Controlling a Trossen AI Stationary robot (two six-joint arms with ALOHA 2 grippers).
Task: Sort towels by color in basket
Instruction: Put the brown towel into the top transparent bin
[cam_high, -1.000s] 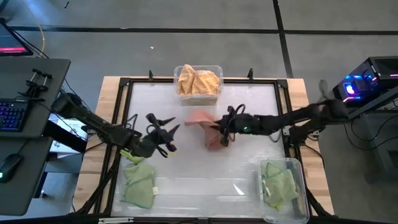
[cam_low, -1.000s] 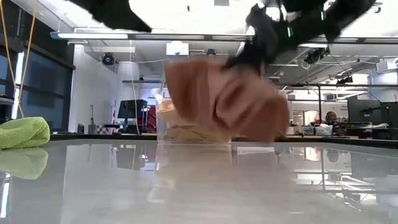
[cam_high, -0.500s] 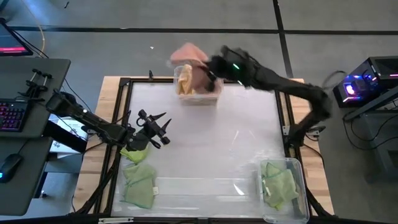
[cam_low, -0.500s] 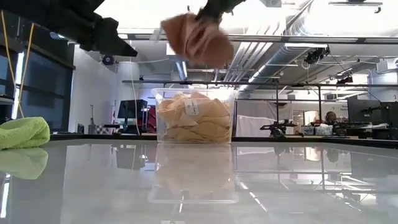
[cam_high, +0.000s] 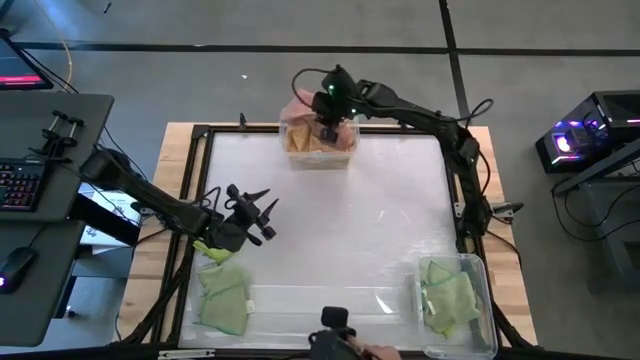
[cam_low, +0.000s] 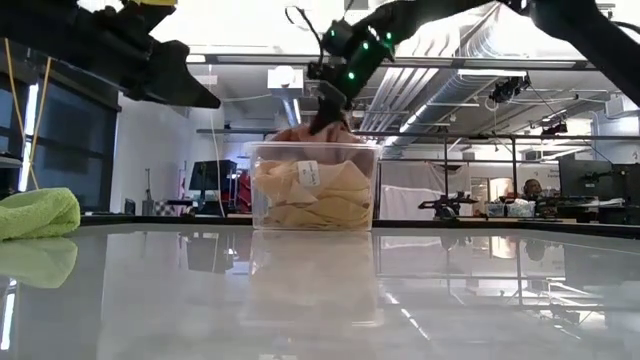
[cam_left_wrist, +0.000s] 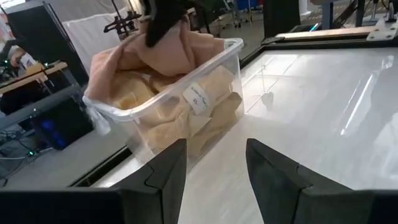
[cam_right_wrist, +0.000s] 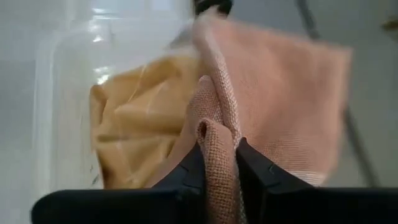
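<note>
Right gripper, jaws pinching the pink towel, above the far bin of seemingly 3 yellow towels. Left gripper hovers mid-surface, jaws apart.

Right gripper held pink towel over far bin of yellow towels, left gripper hovered mid-left

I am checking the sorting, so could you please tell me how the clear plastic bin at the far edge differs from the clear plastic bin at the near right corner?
The far clear plastic bin holds mustard-yellow towels; the near right clear plastic bin holds light green towels. The right gripper is over the far bin, shut on a salmon pink towel draped over its rim; no gripper is at the near bin. The far bin looks fuller. Both are transparent, open-topped and rectangular.
</note>
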